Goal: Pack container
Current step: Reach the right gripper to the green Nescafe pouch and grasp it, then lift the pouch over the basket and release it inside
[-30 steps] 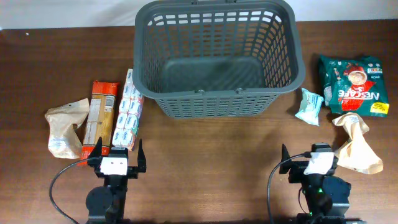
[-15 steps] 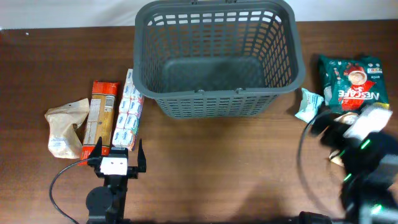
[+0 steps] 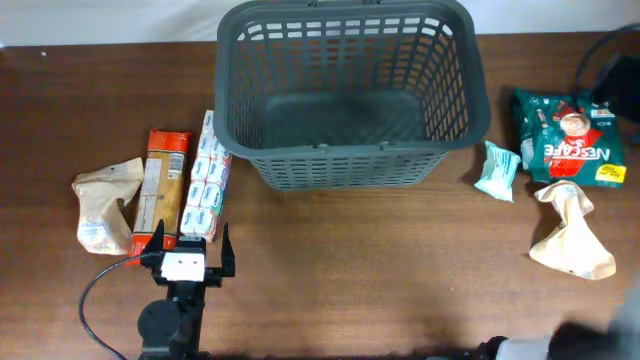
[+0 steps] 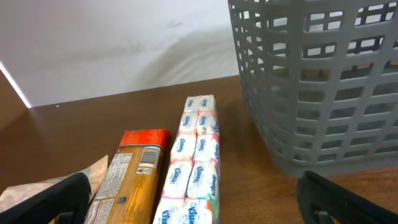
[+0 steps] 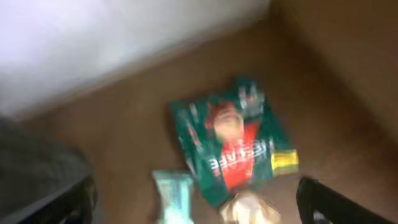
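Two open: left end effector (image 3: 190, 235), right end effector (image 5: 199, 200); packet (image 3: 568, 135) reads NESCAFE, tissues (image 4: 193, 163) Kleenex

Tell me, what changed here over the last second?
The right arm swung up from the near right corner toward the green Nescafe pouch; its open pincer took nothing. The left arm, large dark grey plastic basket and packets stayed put.

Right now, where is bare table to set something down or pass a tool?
Widest bare patch: table in front of the basket, between the left tool and the crumpled paper bag. The basket's floor is bare too. Crowded: left of the basket, tissue pack, pasta box and brown bag; right, Nescafe bag and blue packet.
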`<state>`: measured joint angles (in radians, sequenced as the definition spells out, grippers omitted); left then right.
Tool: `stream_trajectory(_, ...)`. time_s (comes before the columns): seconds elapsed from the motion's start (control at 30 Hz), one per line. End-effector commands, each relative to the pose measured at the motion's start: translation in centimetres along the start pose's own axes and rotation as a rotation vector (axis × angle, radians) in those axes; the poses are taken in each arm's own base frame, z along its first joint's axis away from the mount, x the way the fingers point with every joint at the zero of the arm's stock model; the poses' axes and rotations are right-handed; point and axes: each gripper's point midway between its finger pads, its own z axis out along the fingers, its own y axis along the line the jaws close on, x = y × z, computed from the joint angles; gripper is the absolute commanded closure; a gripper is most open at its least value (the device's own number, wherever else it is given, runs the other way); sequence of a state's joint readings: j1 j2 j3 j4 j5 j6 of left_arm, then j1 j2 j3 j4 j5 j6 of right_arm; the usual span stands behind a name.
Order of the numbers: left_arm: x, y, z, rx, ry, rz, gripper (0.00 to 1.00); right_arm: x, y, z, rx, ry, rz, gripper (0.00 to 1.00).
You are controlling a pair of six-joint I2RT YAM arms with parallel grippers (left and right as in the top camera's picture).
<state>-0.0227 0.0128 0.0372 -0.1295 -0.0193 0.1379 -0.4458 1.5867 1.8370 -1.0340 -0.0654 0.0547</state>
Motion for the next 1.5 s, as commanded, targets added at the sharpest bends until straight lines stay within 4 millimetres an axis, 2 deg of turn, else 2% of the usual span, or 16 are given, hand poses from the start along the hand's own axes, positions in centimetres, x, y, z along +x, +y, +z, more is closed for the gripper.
stream_trajectory(0.0, 0.1, 0.3, 0.0, -0.017, -0.002, 0.012, 0.01, 3.2, -1.8, 8.6, 0.074, 0.223, -0.056, 0.01)
stream_trajectory(0.1, 0.1, 0.3, 0.0, -0.017, -0.002, 0.012, 0.01, 5.7, -1.9, 13.3, 0.076, 0.328, -0.081, 0.01)
stream_trajectory(0.13, 0.1, 0.3, 0.0, -0.017, -0.002, 0.012, 0.01, 7.4, -2.0, 16.0, 0.086, 0.387, -0.095, 0.01)
stream_trajectory(0.23, 0.1, 0.3, 0.0, -0.017, -0.002, 0.012, 0.01, 9.4, -2.3, 19.2, 0.115, 0.442, -0.114, 0.01)
stream_trajectory(0.4, 0.1, 0.3, 0.0, -0.017, -0.002, 0.012, 0.01, 11.8, -2.0, 22.5, 0.150, 0.503, -0.194, 0.01)
stream_trajectory(0.57, 0.1, 0.3, 0.0, -0.017, -0.002, 0.012, 0.01, 13.3, -1.0, 24.4, 0.162, 0.532, -0.259, 0.01)
stream_trajectory(0.8, 0.1, 0.3, 0.0, -0.017, -0.002, 0.012, 0.01, 15.2, -1.6, 27.4, 0.223, 0.553, -0.293, 0.00)
stream_trajectory(0.9, 0.1, 0.3, 0.0, -0.017, -0.002, 0.012, 0.01, 17.0, -2.1, 28.5, 0.243, 0.597, -0.283, 0.25)
stream_trajectory(0.97, 0.1, 0.3, 0.0, -0.017, -0.002, 0.012, 0.01, 18.1, -2.2, 29.0, 0.249, 0.622, -0.264, 0.63)
stream_trajectory(1.0, 0.1, 0.3, 0.0, -0.017, -0.002, 0.012, 0.01, 18.6, -2.3, 29.2, 0.254, 0.635, -0.248, 0.77)
stream_trajectory(1.07, 0.1, 0.3, 0.0, -0.017, -0.002, 0.012, 0.01, 19.3, -2.2, 29.3, 0.263, 0.650, -0.194, 0.96)
stream_trajectory(1.1, 0.1, 0.3, 0.0, -0.017, -0.002, 0.012, 0.01, 19.4, -2.2, 29.1, 0.271, 0.653, -0.162, 0.96)
stream_trajectory(1.2, 0.1, 0.3, 0.0, -0.017, -0.002, 0.012, 0.01, 18.3, -1.6, 27.9, 0.253, 0.645, -0.119, 0.97)
stream_trajectory(1.27, 0.1, 0.3, 0.0, -0.017, -0.002, 0.012, 0.01, 16.1, -1.4, 26.6, 0.247, 0.613, -0.114, 0.96)
stream_trajectory(1.37, 0.1, 0.3, 0.0, -0.017, -0.002, 0.012, 0.01, 10.1, -1.0, 23.1, 0.239, 0.509, -0.101, 0.96)
stream_trajectory(1.47, 0.1, 0.3, 0.0, -0.017, -0.002, 0.012, 0.01, 3.6, -0.3, 18.4, 0.229, 0.373, -0.085, 0.97)
